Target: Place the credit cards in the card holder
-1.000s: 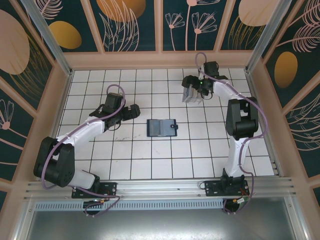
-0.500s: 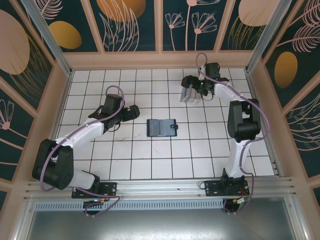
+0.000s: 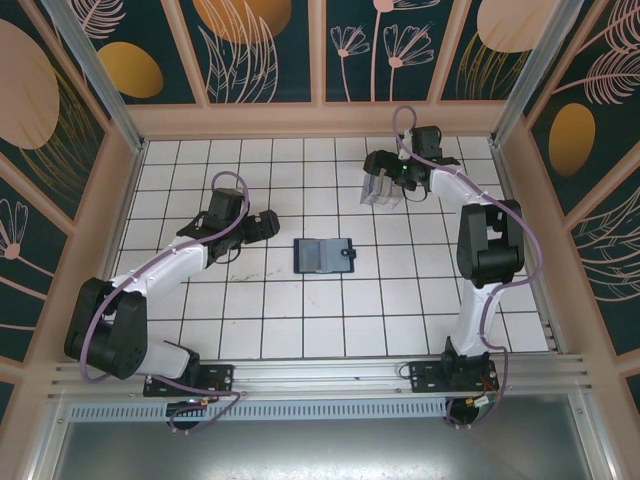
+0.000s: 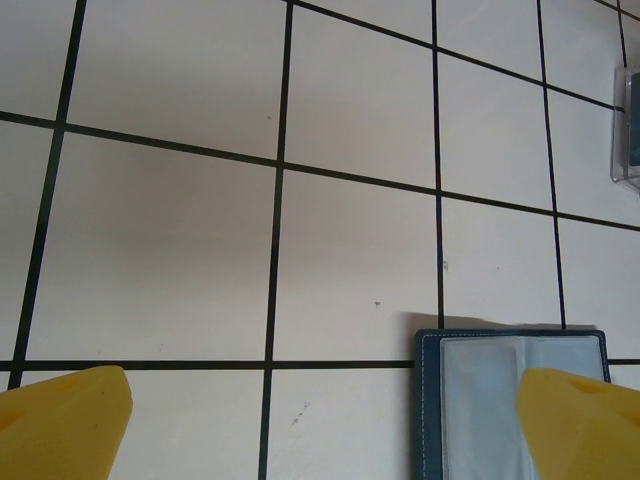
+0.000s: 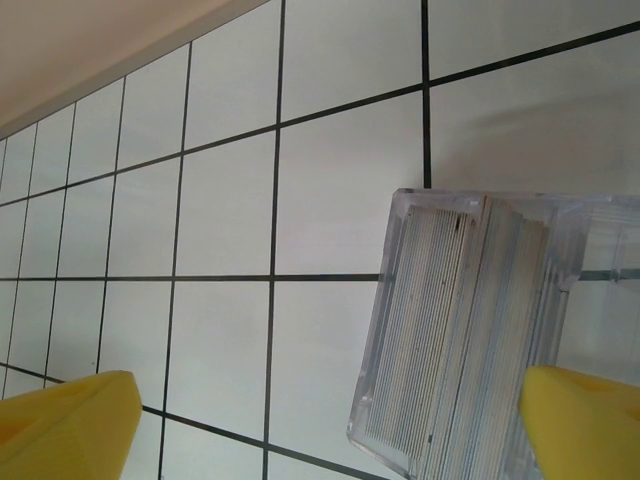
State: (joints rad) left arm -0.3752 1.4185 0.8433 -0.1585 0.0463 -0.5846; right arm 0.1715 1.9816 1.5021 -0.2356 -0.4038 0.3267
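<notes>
The card holder is lying open and flat on the tiled table, roughly midway between the two arms. Its lighter blue-grey inside is facing up within a navy stitched border. The left gripper is pointing toward it from the left. In the left wrist view its yellow fingertips are standing wide apart with nothing between them, and one corner of the holder is showing beside the right-hand tip.

The clear plastic tray is sitting toward the far side of the table, well apart from the holder, with the right gripper right at it. The tray is holding the credit cards — thin cards packed tightly on edge, their pale edges showing through the clear wall. Their colours are too washed out to tell. The right gripper's fingers are also spread wide and are gripping nothing. One tip is overlapping the tray's near corner in the right wrist view, though I cannot tell whether it is touching the plastic.
</notes>
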